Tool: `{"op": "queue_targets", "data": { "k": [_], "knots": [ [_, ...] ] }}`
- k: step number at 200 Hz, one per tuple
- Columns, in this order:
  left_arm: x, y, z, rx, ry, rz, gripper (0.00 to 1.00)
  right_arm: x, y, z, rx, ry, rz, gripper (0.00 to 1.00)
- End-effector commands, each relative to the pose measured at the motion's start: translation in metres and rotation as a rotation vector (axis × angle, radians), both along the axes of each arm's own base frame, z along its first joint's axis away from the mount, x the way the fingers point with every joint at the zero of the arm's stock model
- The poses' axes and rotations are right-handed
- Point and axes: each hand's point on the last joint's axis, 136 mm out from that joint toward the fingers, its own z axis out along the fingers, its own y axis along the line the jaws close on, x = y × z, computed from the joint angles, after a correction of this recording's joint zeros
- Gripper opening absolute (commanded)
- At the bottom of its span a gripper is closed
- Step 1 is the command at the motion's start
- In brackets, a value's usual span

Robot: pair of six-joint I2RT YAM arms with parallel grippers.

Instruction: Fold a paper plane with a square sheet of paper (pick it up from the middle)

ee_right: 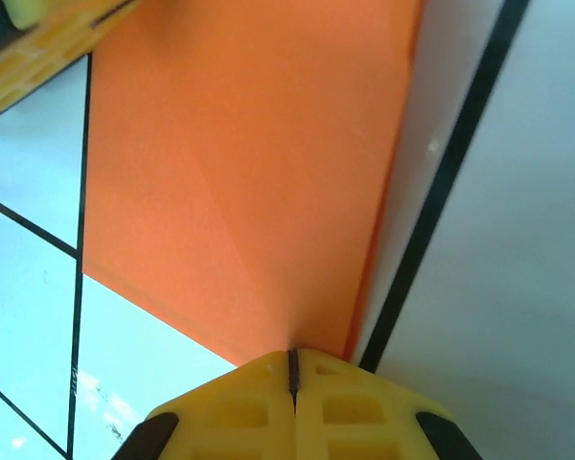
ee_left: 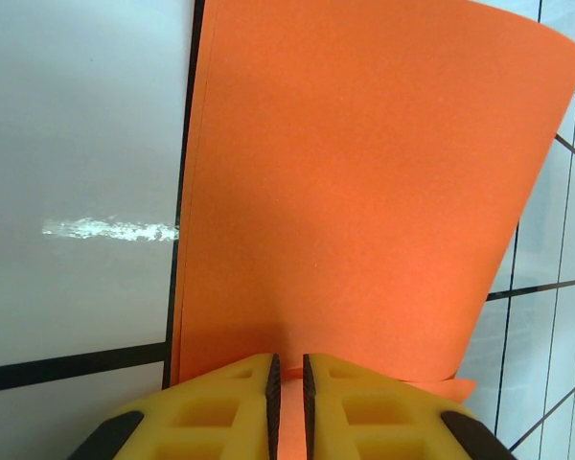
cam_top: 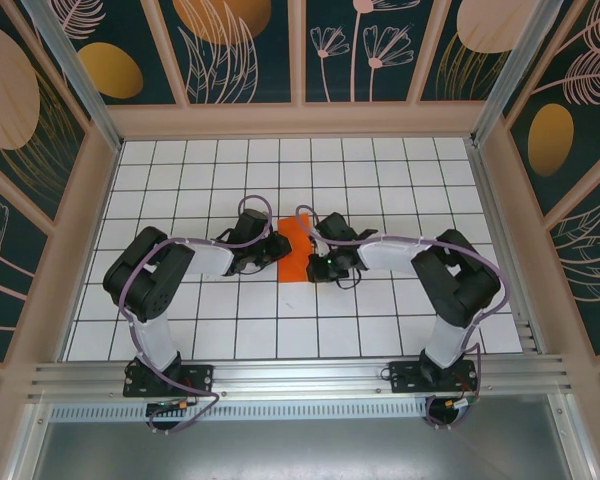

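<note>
The left arm point(cam_top: 150, 285) reaches in from 7 o'clock across the white grid table point(cam_top: 380, 190). The left gripper point(cam_top: 276, 250) meets the orange sheet point(cam_top: 294, 256) at the sheet's 9 o'clock edge. In the left wrist view its yellow fingers point(ee_left: 220, 407) stand almost together, leaving only a thin slit with a strip of orange showing in it. They are slightly apart at the near edge of the sheet, whose upper layer curves up and away toward 12 o'clock over a second orange layer that peeks out at 4 o'clock.

The sheet lies at the middle of the grid as a narrow upright strip (folded over on itself, so no longer square in outline), between the two wrists.

The right gripper point(cam_top: 316, 264) touches the sheet at about 4 o'clock. In the right wrist view its fingers point(ee_right: 240, 402) are pressed tight together, and the sheet's corner rises into the seam between their tips.
</note>
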Motion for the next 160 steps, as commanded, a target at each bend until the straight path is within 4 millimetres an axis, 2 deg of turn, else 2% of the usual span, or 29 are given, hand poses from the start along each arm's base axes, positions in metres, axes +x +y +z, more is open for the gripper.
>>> {"op": "queue_targets", "data": {
  "k": [1,21,47,85,105,118,124,141,160],
  "knots": [
    [-0.021,0.040,-0.067,0.203,0.136,0.059,0.17,-0.040,-0.043,-0.023,-0.153,0.155,-0.046,0.06],
    [-0.019,0.038,-0.065,0.198,0.131,0.054,0.17,-0.032,-0.042,-0.008,-0.128,0.107,-0.072,0.06],
    [-0.013,0.029,-0.051,0.166,0.103,0.037,0.19,-0.007,-0.038,0.025,-0.052,0.003,-0.144,0.09],
    [0.008,0.011,0.004,0.074,-0.013,0.014,0.29,0.040,-0.031,0.064,0.073,-0.147,-0.261,0.22],
    [0.014,0.008,0.036,0.030,-0.073,0.033,0.37,0.057,-0.017,0.070,0.114,-0.175,-0.258,0.22],
    [0.014,0.011,0.046,0.008,-0.089,0.060,0.40,0.063,-0.006,0.069,0.141,-0.172,-0.241,0.23],
    [0.013,0.012,0.060,-0.019,-0.117,0.071,0.41,0.065,-0.002,0.069,0.151,-0.170,-0.228,0.23],
    [0.007,0.017,0.068,-0.057,-0.134,0.098,0.43,0.070,0.007,0.067,0.169,-0.170,-0.204,0.22],
    [-0.003,0.019,0.069,-0.093,-0.122,0.107,0.43,0.073,0.015,0.065,0.185,-0.157,-0.178,0.22]
  ]
}}
